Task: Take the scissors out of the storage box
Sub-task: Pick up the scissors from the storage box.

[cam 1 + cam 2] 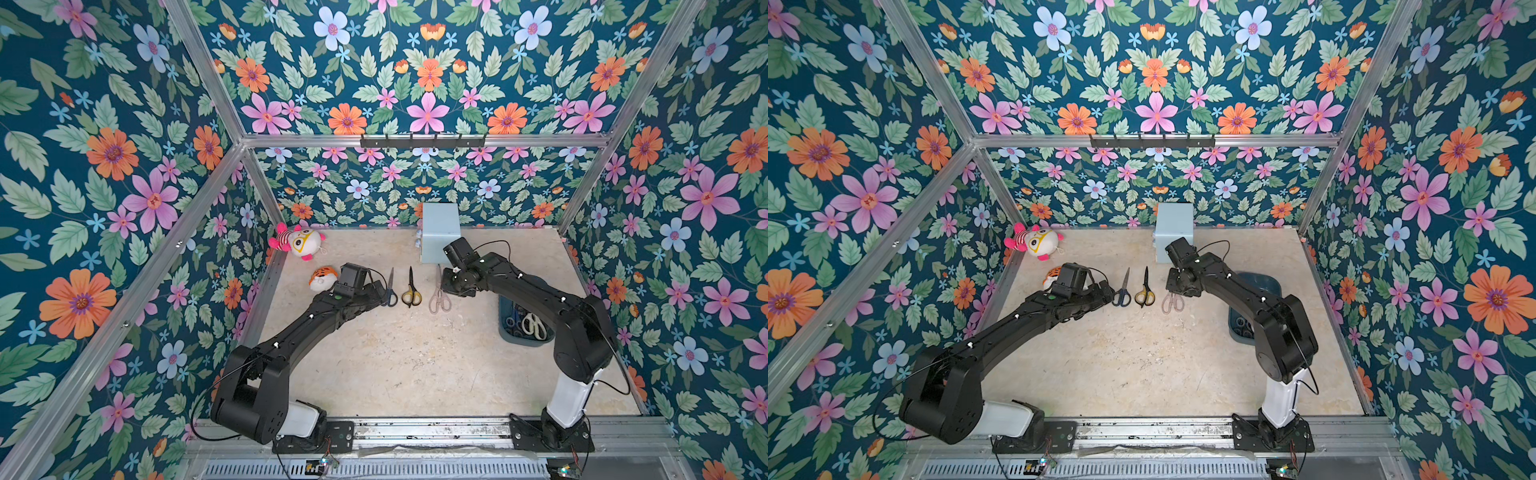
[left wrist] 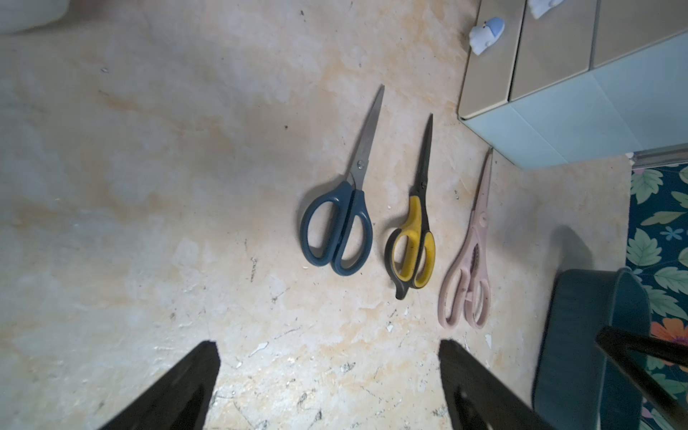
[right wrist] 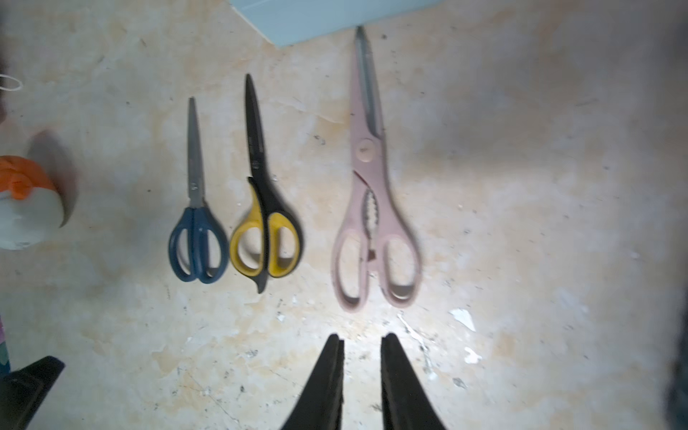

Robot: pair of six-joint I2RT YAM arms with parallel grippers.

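right claw [image 3: 360,337]: jaws parted by a narrow gap, nothing between them, poised just short of the handles of the pale pink shears [image 3: 368,208]. left claw [image 2: 327,344]: jaws spread wide, empty. pale pink shears, yellow-and-black scissors [image 3: 266,223] and dark blue scissors [image 3: 197,238] lie side by side on the table [image 1: 395,365], not touching, blades toward the far edge; the pink tip lies near the pale blue cube box [image 1: 440,232]. storage box [image 1: 1264,284] sits by the right edge, partly under the right arm; cream shears [image 1: 534,326] and dark-handled scissors [image 1: 513,322] lie inside it.
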